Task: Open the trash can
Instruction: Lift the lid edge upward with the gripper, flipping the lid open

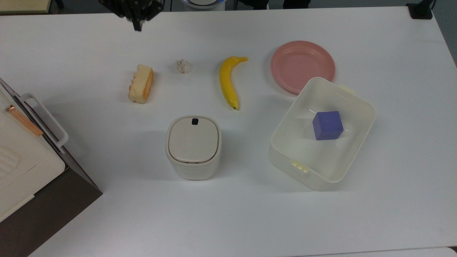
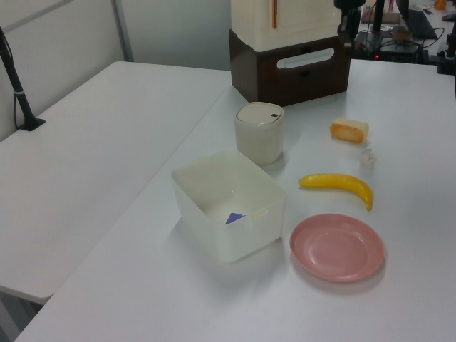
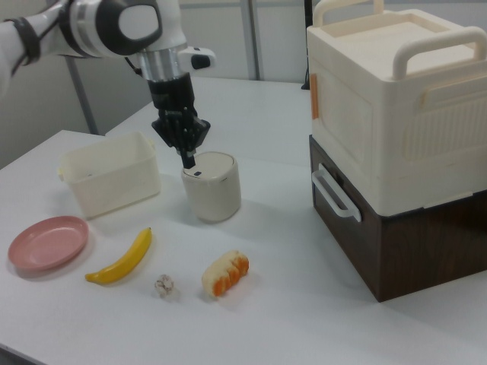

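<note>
Bin [image 1: 193,147] upright near mid-table, lid [image 1: 193,140] shut flat, black button [image 1: 195,121] at the rim edge toward the top view's top, facing the banana [image 1: 228,81] and bread [image 1: 141,83]. Hinge probably opposite, so likely to swing open toward the top view's bottom. No real long axis: rounded square seen from above, taller than wide in the right view. Gripper [image 1: 137,25] high at the top view's upper edge, well apart from the bin, pointing down; fingers drawn together to one narrow tip, holding nothing — probably so as to press the button. Tub [image 1: 360,103] with cube [image 1: 327,125] off to the top view's right, plate [image 1: 302,66] beyond.
</note>
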`<action>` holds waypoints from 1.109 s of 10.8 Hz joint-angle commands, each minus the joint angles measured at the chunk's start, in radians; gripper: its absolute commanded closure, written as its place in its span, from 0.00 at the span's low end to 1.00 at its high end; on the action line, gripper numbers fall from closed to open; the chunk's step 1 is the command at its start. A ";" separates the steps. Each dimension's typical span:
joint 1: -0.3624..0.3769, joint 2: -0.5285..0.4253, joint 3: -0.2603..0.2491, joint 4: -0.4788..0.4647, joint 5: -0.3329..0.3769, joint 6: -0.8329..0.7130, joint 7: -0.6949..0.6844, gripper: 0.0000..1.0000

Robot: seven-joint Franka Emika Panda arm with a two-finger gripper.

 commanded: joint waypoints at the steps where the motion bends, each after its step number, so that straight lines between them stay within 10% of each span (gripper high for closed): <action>1: 0.073 0.160 -0.015 0.158 -0.080 -0.013 0.113 1.00; 12: 0.257 0.466 -0.018 0.295 -0.254 0.287 0.640 1.00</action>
